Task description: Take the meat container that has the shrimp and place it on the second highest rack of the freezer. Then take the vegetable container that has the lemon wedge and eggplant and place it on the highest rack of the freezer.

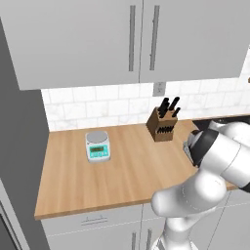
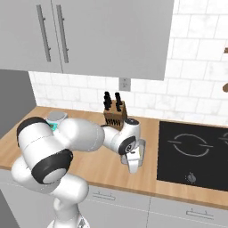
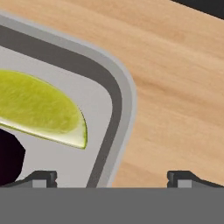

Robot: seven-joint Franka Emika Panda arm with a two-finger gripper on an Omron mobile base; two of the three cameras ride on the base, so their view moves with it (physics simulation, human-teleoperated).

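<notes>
Tool open over container rim

Eggplant (image 3: 8, 157) at 8 o'clock in the hand view, lemon wedge (image 3: 41, 111) at 9, both inside the container (image 3: 114, 94) on the worktop (image 3: 179, 87). Tool (image 3: 112, 177) spread wide, fingers straddling the container's rim, holding nothing.

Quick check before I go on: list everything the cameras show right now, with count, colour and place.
Kitchen scale: one, white and teal, on the wooden counter's left part.
Knife block: one, brown with black handles, by the tiled wall.
Wooden counter: one, light brown, beneath the upper cabinets.
Upper cabinets: two doors, grey, above the counter.
Wall outlet: one, grey, on the white tiles.
Cooktop: one, black, set into the counter's right part.
Vegetable container: one, grey, rounded corner under the hand.
Lemon wedge: one, yellow-green, inside the container.
Eggplant: dark purple, partly seen beside the wedge.
Gripper: one, open, straddling the container's rim.
</notes>
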